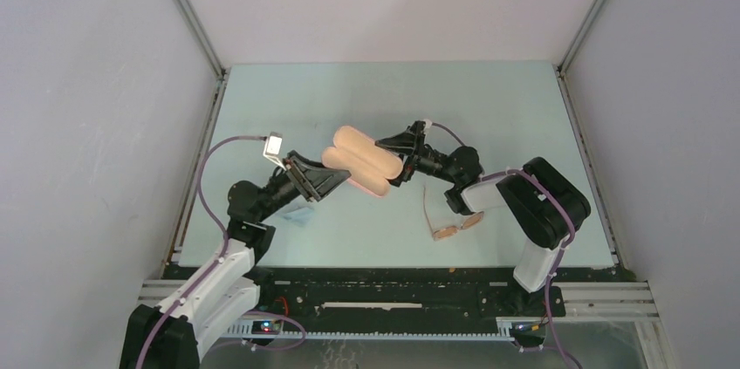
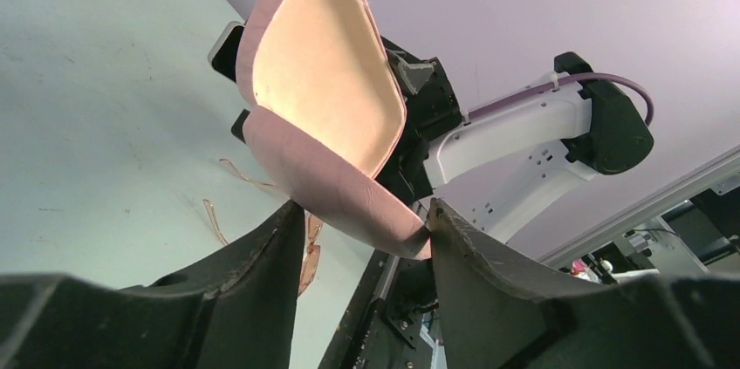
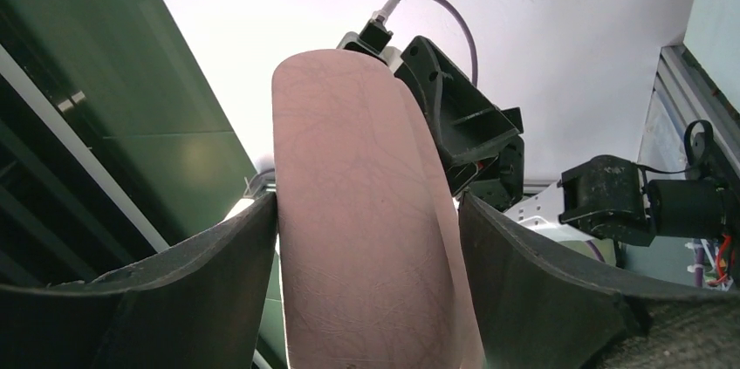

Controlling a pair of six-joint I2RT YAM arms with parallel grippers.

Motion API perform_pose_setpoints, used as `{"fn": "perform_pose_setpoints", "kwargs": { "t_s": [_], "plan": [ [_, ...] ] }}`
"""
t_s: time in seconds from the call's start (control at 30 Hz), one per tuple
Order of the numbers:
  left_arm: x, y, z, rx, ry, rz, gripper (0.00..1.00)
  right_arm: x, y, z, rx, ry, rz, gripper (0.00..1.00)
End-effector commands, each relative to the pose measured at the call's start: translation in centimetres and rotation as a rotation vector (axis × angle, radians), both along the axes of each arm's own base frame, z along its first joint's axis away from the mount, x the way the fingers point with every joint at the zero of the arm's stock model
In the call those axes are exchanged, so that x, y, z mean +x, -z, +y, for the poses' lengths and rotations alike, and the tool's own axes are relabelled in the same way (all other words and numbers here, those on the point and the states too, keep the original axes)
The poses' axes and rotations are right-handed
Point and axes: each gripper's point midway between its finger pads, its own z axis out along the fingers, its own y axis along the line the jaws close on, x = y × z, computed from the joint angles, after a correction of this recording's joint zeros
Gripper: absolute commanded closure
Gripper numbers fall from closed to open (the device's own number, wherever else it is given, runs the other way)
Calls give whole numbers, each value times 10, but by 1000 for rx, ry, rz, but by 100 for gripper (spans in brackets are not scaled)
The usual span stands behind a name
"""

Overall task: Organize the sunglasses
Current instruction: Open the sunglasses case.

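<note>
The case (image 1: 362,162) is held open above the centre of the desk (image 1: 288,99), with fingers gripping it from both sides. It is a pink, oblong clamshell with rounded ends. In the top view its two halves are showing as parallel lobes running from 10 o'clock to 4 o'clock.

The left fingers (image 1: 321,181) are closing on the case from 8 o'clock. In the left wrist view, the left fingers (image 2: 262,282) are pressing on the lower shell of the case (image 2: 323,81) from both sides. The lid is standing tilted above them, exposing a smooth cream lining inside a pink leather-like rim.

The right fingers (image 1: 401,140) are opening around the case at 2 o'clock. In the right wrist view, the right fingers (image 3: 541,282) are touching both flanks of the case (image 3: 358,238). The outer skin there is showing a fine creased grain.

The sunglasses (image 1: 454,226) are lying flat on the desk at 4 o'clock from the case, apart from it and just beside the right arm. They are outside the case. The frame is thin and orange-brown, and the lenses are small and amber. One slim temple arm is pointing toward 12 o'clock. In the left wrist view the sunglasses (image 2: 307,251) are appearing partly behind the left finger.

A light blue cloth (image 1: 301,215) is lying at 8 o'clock from the case, partly under the left arm.
</note>
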Motion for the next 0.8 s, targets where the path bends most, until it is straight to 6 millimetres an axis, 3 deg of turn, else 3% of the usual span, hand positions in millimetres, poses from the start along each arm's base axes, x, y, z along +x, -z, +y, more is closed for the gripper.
{"fn": "perform_pose_setpoints", "kwargs": {
  "t_s": [0.0,0.37,0.57,0.6,0.77],
  "plan": [
    [-19,-17,-6,-8,73,-135,100,-11,-24,2,65,-71,53,17],
    [10,10,-5,115,-6,78,100,-29,-38,-14,-11,-56,-191,5],
    [23,18,2,183,-86,177,100,-31,-16,-32,-329,17,-337,0],
    [24,19,3,189,-91,194,100,-31,-7,-37,-422,25,-328,0],
    [32,24,4,202,-116,240,100,-28,2,-68,-674,121,-425,0]
  ]
}}
